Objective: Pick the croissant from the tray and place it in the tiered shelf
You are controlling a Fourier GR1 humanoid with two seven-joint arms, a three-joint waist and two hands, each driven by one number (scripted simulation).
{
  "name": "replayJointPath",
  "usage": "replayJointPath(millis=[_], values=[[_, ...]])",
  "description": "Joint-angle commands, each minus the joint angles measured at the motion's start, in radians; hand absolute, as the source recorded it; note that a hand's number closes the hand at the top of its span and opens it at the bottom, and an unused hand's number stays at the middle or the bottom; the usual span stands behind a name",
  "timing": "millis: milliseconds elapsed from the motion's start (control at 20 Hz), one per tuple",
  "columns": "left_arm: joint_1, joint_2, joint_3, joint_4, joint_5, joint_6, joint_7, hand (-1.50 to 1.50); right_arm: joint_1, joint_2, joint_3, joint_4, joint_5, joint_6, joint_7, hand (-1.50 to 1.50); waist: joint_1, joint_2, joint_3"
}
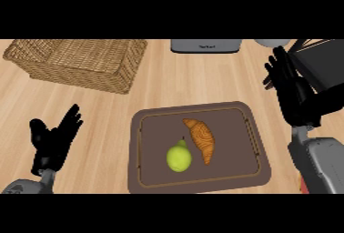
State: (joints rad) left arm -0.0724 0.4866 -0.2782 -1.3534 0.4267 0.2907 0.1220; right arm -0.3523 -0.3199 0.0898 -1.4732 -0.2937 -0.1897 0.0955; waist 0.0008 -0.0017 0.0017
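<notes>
A golden-brown croissant [201, 139] lies on a dark brown tray [150, 182] at the middle of the wooden counter. A yellow-green pear [178, 156] rests just left of it on the same tray. My right hand [293, 93] hangs open to the right of the tray and farther back, fingers pointing away, apart from the croissant. My left hand [55, 136] stays open at the lower left, fingers up, well clear of the tray. Part of a tiered shelf shows in this view.
A woven wicker basket [80, 61] stands at the back left. A grey appliance [205, 46] sits at the back edge, and a dark object [322, 57] with a pale round thing [272, 43] at the back right.
</notes>
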Motion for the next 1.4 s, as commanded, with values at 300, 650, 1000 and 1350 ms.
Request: replayJointPath(millis=[300,650,1000,1350], values=[[-0.135,-0.036,-0.048,-0.078,-0.116,-0.004,-0.113,0.00,-0.045,0.275,-0.032,-0.004,-0.238,-0.014,0.051,-1.50,-0.014,0.018,0.038],[-0.155,-0.072,-0.092,-0.079,-0.161,-0.006,-0.144,0.00,0.043,0.049,0.135,0.203,0.472,-0.381,-0.209,-1.50,0.005,0.011,0.000],[-0.179,-0.110,-0.088,-0.075,-0.224,-0.011,-0.108,0.00,0.123,0.036,0.039,0.137,0.246,-0.114,-0.458,-1.50,-0.006,0.000,-0.001],[-0.159,-0.110,-0.067,-0.073,-0.229,-0.013,-0.128,0.00,0.010,-0.135,0.221,0.009,0.436,0.019,-0.068,-1.50,-0.002,-0.002,-0.003]])
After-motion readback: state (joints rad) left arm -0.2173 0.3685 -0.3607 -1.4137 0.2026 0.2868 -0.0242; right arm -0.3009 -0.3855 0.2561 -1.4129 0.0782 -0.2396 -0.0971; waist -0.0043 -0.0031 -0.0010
